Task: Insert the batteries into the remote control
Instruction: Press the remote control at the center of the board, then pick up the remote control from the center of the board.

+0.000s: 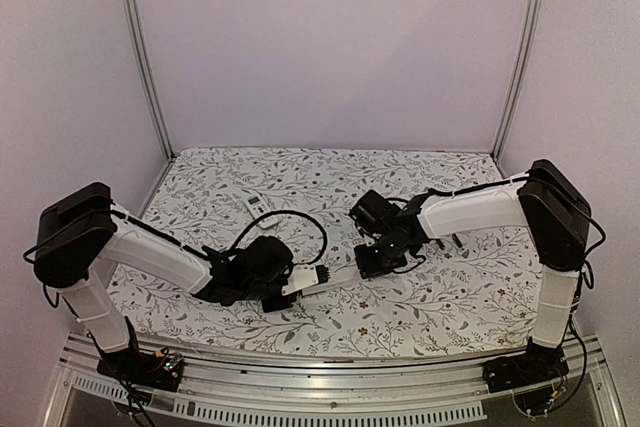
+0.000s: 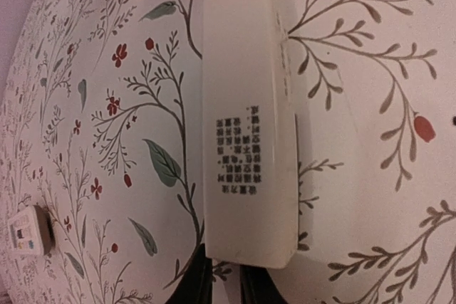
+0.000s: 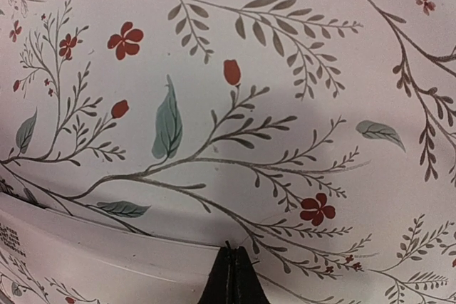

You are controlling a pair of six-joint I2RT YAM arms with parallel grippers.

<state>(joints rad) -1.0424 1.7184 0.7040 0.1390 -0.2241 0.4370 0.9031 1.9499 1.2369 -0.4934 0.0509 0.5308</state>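
The white remote control (image 1: 338, 273) lies on the floral cloth between my two grippers. In the left wrist view it (image 2: 249, 105) runs away from me, its printed label facing up. My left gripper (image 2: 228, 286) is at its near end. The jaws stand a narrow gap apart and their tips are hidden under the remote. In the top view the left gripper (image 1: 296, 283) meets that end. My right gripper (image 3: 228, 258) is shut, with its tips at the edge of the remote (image 3: 71, 261). It meets the remote's other end in the top view (image 1: 372, 261). Two dark batteries lie on the cloth by the right arm.
A small white piece with coloured marks (image 1: 257, 204) lies on the cloth behind the left arm. It also shows in the left wrist view (image 2: 28, 231). A black cable (image 1: 300, 219) loops behind the left gripper. Metal frame posts stand at the back corners.
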